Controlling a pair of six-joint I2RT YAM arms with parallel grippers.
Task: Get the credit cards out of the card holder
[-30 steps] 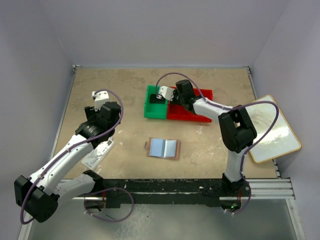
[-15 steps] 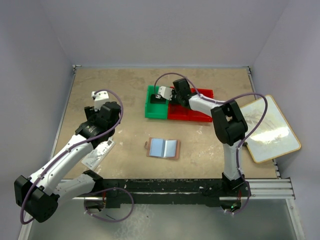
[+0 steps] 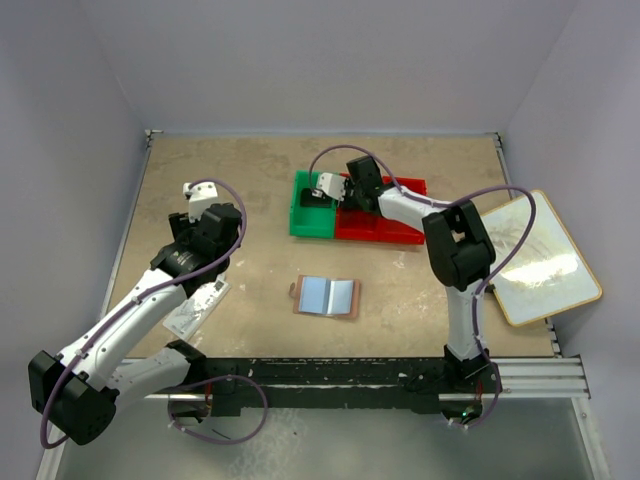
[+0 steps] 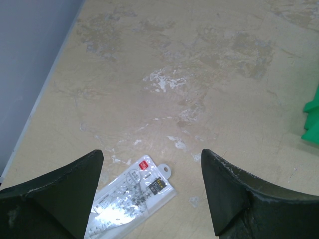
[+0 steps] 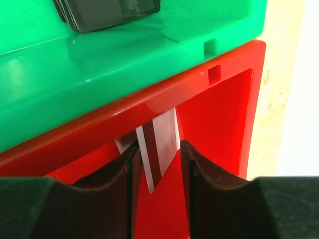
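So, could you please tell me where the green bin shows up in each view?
Top external: green bin, far middle of the tabletop, left of the red bin.
Left wrist: just a corner of the green bin at the right edge.
Right wrist: the green bin fills the top, above the red bin.
Shared landmark: the beige tabletop, in all three.

Left arm [image 3: 130,315]: reaches forward from its base, elbow bent, wrist pitched downward. Left jaws stand wide apart. Right arm [image 3: 465,250]: upper link near upright, forearm stretched forward and to the left, wrist low. Right jaws are parted narrowly. Pad contact looks slight, but the wrist view cannot confirm it.
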